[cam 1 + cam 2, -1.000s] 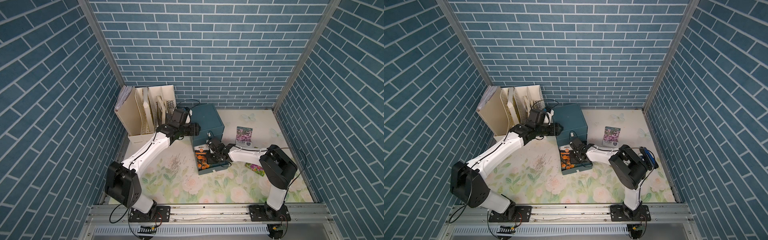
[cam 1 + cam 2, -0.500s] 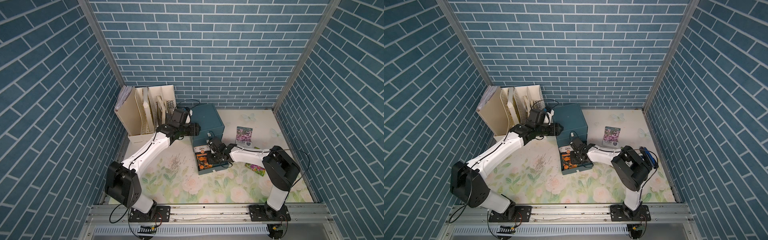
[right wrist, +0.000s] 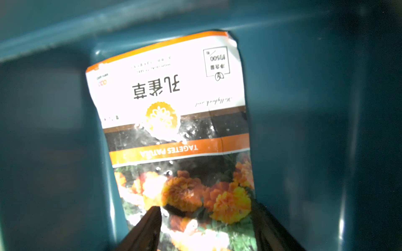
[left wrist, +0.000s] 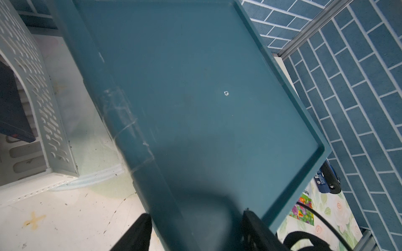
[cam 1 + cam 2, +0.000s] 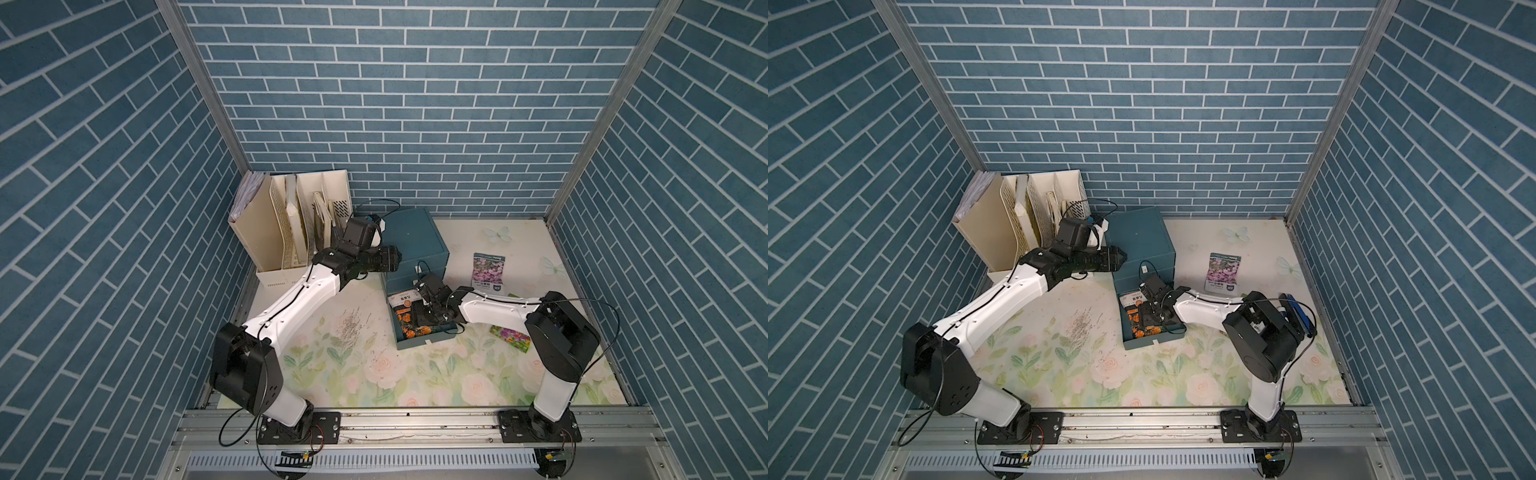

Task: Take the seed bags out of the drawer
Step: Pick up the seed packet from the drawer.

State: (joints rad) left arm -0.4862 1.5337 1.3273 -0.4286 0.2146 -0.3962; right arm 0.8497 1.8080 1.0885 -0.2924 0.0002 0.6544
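Since a second ago our right gripper [image 3: 204,208] has spread its fingers, which stand apart just above the flowered end of the orange seed bag [image 3: 174,130]. On the floral table [image 5: 374,374] we see the teal cabinet [image 5: 411,237] with its drawer [image 5: 419,343] pulled out. That bag lies flat inside, under the gripper. The purple-pink seed bag [image 5: 488,270] lies on the table beside the cabinet, and the mixed-bloom seed bag [image 5: 510,336] lies near our right arm [image 5: 498,309]. Our left gripper [image 4: 194,215] straddles the cabinet's edge, fingers apart; whether they press it we cannot tell.
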